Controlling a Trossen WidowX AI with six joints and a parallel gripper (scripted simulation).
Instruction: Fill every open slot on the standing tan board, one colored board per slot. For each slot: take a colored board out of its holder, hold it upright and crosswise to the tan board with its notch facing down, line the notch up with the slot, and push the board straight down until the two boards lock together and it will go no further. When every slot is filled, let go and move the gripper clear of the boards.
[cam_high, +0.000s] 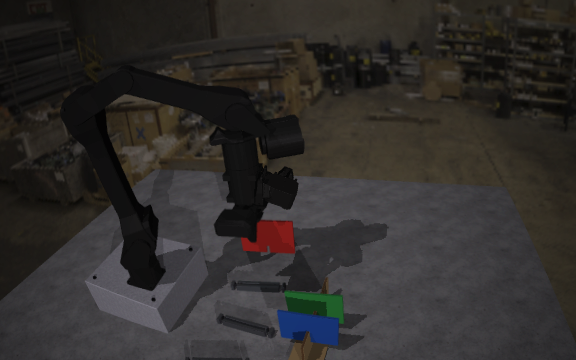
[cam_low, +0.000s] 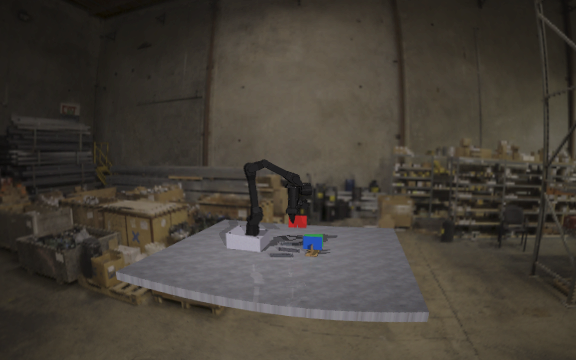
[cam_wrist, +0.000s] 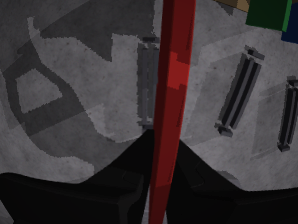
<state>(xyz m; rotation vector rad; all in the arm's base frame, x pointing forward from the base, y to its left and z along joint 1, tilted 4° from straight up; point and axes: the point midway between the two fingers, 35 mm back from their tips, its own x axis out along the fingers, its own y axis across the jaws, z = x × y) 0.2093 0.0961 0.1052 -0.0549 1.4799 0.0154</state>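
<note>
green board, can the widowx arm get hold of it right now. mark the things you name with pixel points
Probably not as things stand: the gripper (cam_high: 250, 237) (cam_wrist: 157, 137) has its jaws shut on the red board (cam_high: 275, 236) (cam_low: 300, 221) (cam_wrist: 174, 75). The blue board (cam_high: 308, 328) (cam_low: 312, 243) also stands close beside the green one (cam_high: 334, 306), though the green board's top edge looks uncovered.

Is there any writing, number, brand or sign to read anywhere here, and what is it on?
No word or number reads clearly.
Reddish sign high on the back wall: too blurred to read.
Blue "X"-like mark on a brown crate: possibly not a letter.
Red board: no lettering visible.
</note>
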